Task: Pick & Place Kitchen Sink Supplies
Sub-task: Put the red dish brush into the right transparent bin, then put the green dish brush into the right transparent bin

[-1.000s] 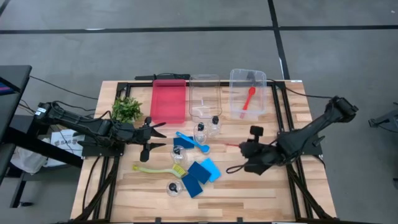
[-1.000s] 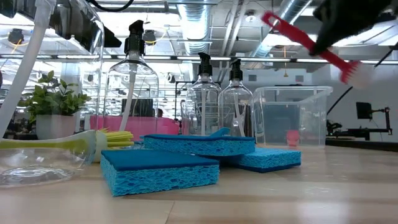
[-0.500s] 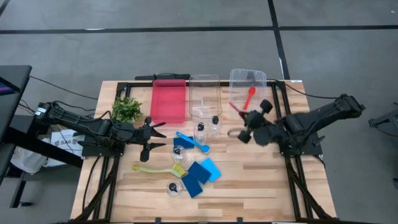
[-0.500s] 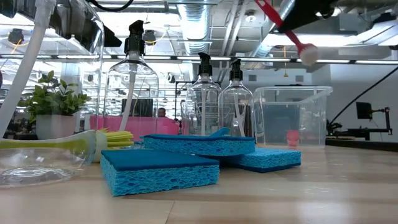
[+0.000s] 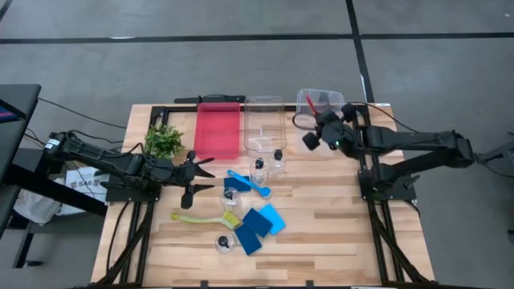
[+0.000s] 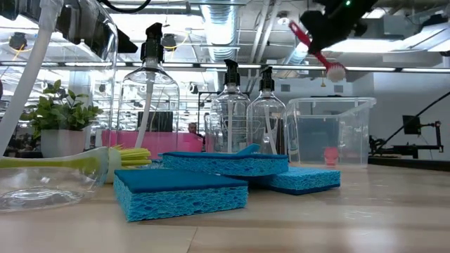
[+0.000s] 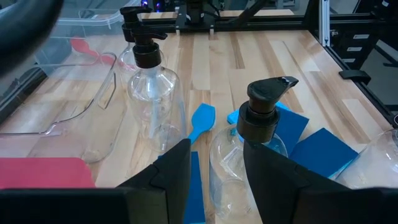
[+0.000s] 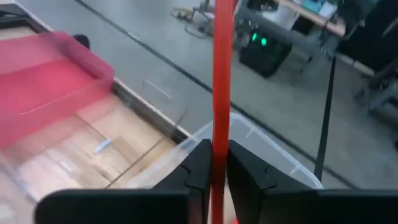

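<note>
Right arm is reaching in from the right edge, stretched almost flat across toward the back of the table, with the right gripper [image 5: 315, 128] hanging up high off the surface. Its fingers [image 8: 200, 163] are pinching tight with just a sliver of gap. Left arm is sitting low on the left side, left gripper [image 5: 201, 178] pointing inward with its fingers spread apart.

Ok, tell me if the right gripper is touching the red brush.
Touching: the right wrist view shows the right gripper shut on the red brush handle.
</note>
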You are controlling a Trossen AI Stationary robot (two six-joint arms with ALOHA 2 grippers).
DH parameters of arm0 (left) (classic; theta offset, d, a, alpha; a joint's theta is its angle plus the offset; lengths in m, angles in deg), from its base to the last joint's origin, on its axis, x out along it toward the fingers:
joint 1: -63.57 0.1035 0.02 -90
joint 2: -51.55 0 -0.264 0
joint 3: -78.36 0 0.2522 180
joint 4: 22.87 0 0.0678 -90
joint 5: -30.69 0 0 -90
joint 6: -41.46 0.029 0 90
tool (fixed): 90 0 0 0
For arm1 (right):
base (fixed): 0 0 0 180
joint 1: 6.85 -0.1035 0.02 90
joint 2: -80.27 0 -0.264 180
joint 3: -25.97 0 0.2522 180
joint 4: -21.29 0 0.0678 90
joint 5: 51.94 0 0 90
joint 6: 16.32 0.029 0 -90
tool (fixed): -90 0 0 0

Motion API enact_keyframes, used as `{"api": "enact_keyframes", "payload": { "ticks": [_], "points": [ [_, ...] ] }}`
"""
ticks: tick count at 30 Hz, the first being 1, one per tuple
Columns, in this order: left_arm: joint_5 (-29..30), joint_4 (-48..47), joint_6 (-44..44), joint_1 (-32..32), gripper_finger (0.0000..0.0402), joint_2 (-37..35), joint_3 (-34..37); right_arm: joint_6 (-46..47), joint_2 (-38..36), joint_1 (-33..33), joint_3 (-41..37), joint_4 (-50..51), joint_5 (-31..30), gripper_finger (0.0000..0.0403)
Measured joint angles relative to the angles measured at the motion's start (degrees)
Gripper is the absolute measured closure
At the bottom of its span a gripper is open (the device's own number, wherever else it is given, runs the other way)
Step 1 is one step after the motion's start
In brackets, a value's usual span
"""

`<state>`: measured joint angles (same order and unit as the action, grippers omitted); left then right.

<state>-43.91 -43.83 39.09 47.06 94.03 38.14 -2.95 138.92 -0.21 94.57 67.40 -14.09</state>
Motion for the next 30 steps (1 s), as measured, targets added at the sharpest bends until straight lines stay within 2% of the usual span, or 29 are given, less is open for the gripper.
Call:
{"api": "enact_keyframes", "payload": {
  "ticks": [3,8,13,26,30],
  "points": [
    [0.0,0.0,0.0,0.0,0.0253,0.0,0.0,0.0,1.0,5.6,-0.1,0.9,5.3,0.0359],
    [0.0,0.0,0.0,0.0,0.0253,0.0,0.0,0.2,3.4,12.6,-0.1,0.9,11.7,0.0389],
    [0.0,0.0,0.0,0.0,0.0253,0.0,0.0,0.2,5.8,16.0,0.0,0.7,14.5,0.0396],
    [0.0,0.0,0.0,0.0,0.0253,0.0,0.0,-2.6,6.2,13.9,0.0,0.7,14.2,0.0363],
    [0.0,0.0,0.0,0.0,0.0253,0.0,0.0,-3.3,5.2,11.1,0.0,0.6,10.9,0.0366]
  ]
}}
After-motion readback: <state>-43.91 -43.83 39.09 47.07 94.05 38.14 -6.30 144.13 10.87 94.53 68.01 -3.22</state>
